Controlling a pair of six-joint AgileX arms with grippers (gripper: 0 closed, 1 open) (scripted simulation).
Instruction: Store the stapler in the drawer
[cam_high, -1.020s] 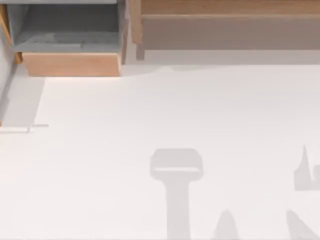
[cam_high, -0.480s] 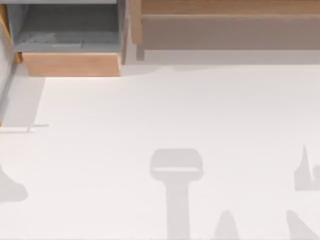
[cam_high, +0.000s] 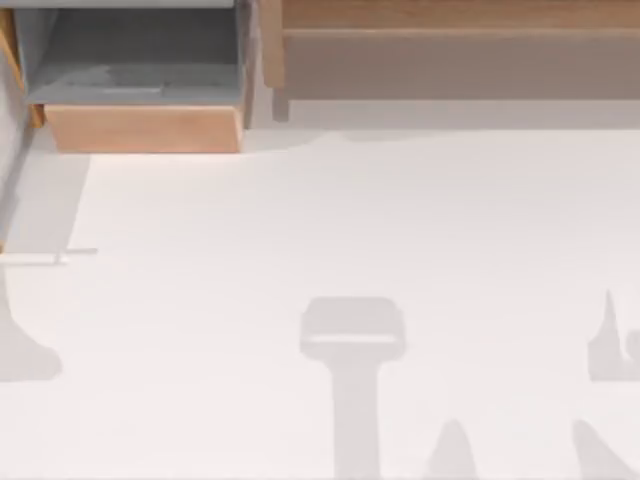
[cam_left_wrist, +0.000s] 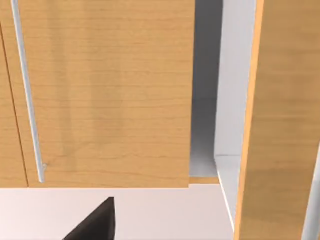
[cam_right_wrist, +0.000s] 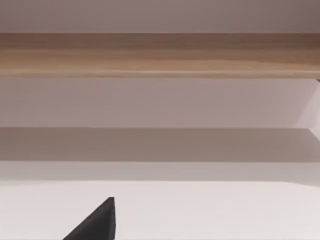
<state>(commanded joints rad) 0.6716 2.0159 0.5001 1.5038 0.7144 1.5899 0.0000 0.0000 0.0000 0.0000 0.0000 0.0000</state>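
One drawer stands pulled open at the far left of the white table, grey inside, tan front panel facing the table. No blue stapler can be made out inside it from above; where the stapler is, cannot tell. Right of the drawer, a long wooden shelf runs along the back edge.

Left wrist view: left gripper appears as one dark fingertip, low over the table, facing a tan cabinet door with a thin metal handle. Jaw opening cannot be told.

Right wrist view: right gripper, likewise one dark tip, faces the wooden shelf. Opening cannot be told.
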